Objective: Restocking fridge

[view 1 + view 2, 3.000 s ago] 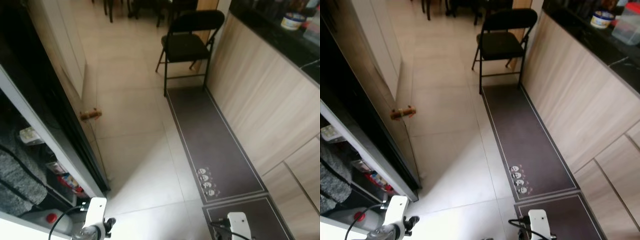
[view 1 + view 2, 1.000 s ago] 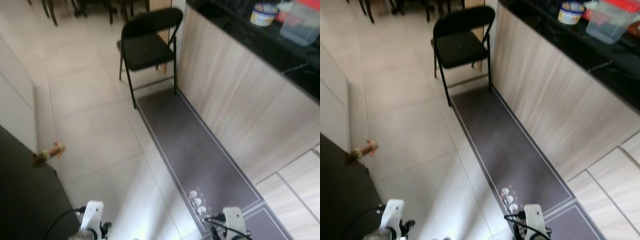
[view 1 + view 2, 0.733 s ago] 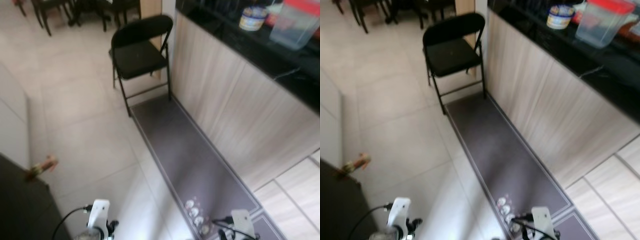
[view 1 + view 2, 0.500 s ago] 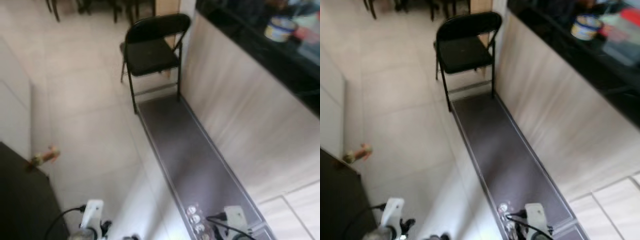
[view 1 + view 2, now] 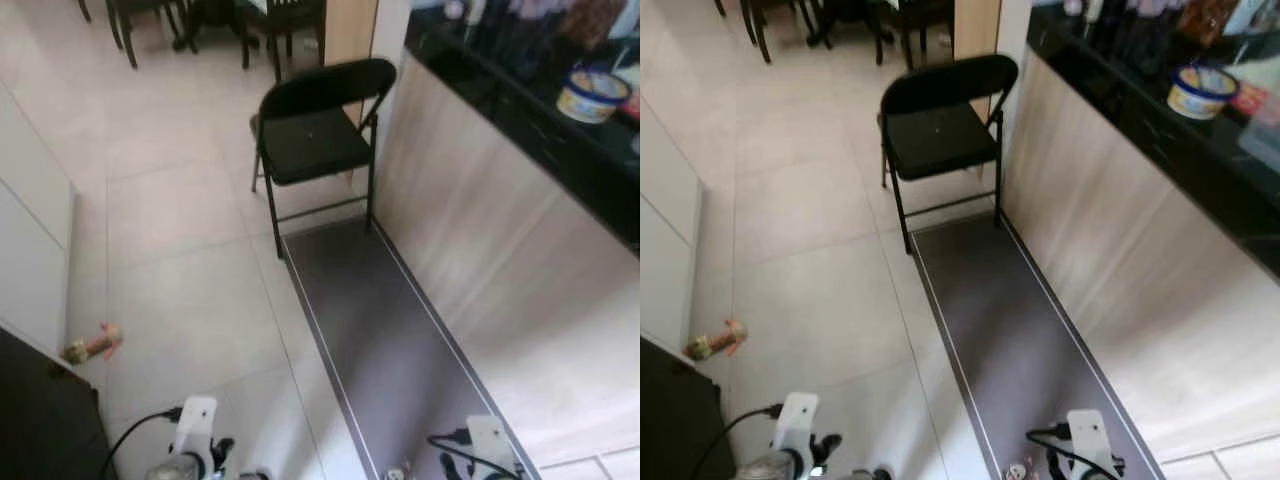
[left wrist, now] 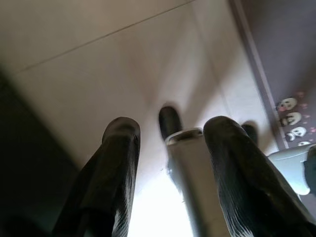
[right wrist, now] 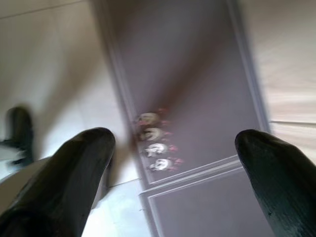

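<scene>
Head views catch a black chair (image 5: 315,130) at the mat's (image 5: 1010,340) far end, tub (image 5: 1200,92) on the counter (image 5: 1160,130). Wrist views: left gripper (image 6: 170,131) and right gripper (image 7: 173,143), fingers apart, empty, over floor (image 5: 190,250). No fridge in sight.

You face a long dark floor runner (image 5: 385,345) stretching toward 12 o'clock, with a black folding metal chair (image 5: 315,130) standing at its far end. A pale wood-fronted counter (image 5: 480,235) runs along your 2 o'clock, a round lidded tub (image 5: 593,93) on its top. At 9 o'clock, a small toy-like object (image 5: 90,344) lies on the pale tiled floor (image 5: 180,250).
</scene>
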Tool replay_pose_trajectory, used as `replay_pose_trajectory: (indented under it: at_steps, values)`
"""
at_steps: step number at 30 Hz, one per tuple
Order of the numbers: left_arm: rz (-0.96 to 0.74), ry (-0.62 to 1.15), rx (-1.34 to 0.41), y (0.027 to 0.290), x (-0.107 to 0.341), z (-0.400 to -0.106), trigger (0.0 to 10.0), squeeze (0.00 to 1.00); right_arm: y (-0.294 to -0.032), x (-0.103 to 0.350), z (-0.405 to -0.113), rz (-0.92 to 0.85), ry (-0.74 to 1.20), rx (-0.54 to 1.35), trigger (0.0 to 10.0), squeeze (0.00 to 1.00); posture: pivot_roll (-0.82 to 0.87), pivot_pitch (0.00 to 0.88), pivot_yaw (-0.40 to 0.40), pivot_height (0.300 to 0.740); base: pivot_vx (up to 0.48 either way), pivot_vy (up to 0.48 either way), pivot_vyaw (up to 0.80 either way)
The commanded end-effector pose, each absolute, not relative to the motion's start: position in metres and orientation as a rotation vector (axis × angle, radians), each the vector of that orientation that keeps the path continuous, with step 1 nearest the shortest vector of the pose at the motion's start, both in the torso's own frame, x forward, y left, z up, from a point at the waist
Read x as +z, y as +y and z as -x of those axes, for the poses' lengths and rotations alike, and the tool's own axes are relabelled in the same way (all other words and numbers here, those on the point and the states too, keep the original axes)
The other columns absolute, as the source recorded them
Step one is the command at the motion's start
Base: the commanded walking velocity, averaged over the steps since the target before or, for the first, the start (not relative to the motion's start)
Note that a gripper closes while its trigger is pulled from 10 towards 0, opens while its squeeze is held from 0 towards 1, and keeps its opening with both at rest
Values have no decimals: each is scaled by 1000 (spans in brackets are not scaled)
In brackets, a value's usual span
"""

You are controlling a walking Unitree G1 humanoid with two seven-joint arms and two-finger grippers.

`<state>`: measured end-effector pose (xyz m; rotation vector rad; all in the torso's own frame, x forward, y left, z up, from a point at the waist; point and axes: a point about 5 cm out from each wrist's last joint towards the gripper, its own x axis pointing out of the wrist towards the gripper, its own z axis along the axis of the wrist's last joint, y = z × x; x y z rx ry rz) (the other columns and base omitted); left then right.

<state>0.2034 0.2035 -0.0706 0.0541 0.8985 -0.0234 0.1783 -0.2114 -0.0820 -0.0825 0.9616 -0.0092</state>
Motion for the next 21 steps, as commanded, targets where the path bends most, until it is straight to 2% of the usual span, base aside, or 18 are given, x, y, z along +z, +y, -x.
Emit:
replay_pose_trajectory:
  at_steps: [1,2,8,21]
  values:
    - [-58,927,-31,201,-74,-198,10000,0,-215,-86,-167,93,998,-9,10000,0,-104,138,-16,740,337,0,0]
    - [-58,927,-30,201,-74,-198,10000,0,-215,-86,-167,99,995,-4,10000,0,-105,138,-16,740,341,0,0]
    - [-58,920,-28,201,-73,-200,10000,0,-216,-86,-168,111,989,0,10000,0,-104,144,-18,740,326,0,800]
    - [-77,902,-8,203,-71,-203,10000,0,-216,-85,-170,107,984,-10,10000,0,-106,159,-22,740,0,0,800]
